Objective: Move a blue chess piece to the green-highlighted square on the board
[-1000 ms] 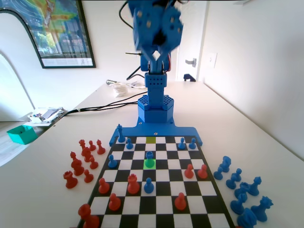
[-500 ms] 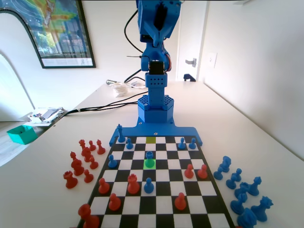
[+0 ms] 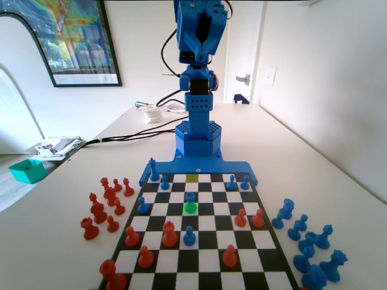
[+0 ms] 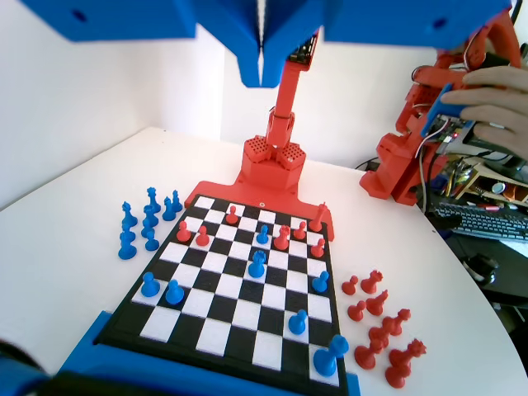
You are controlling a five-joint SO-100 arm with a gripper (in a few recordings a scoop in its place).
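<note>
Fixed view: gripper point(image 4: 262, 78) has lifted higher; blue chess piece point(image 3: 190, 202) stays put.

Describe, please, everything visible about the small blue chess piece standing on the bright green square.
The small blue plastic chess piece is slim, with a rounded head and flared base. It stands upright on the bright green square near the board's middle, touching nothing else. In the wrist view it stands mid-board, well below the raised, closed gripper.

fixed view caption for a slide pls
Blue chess piece standing on the green-highlighted square, gripper raised high above the board.
</note>
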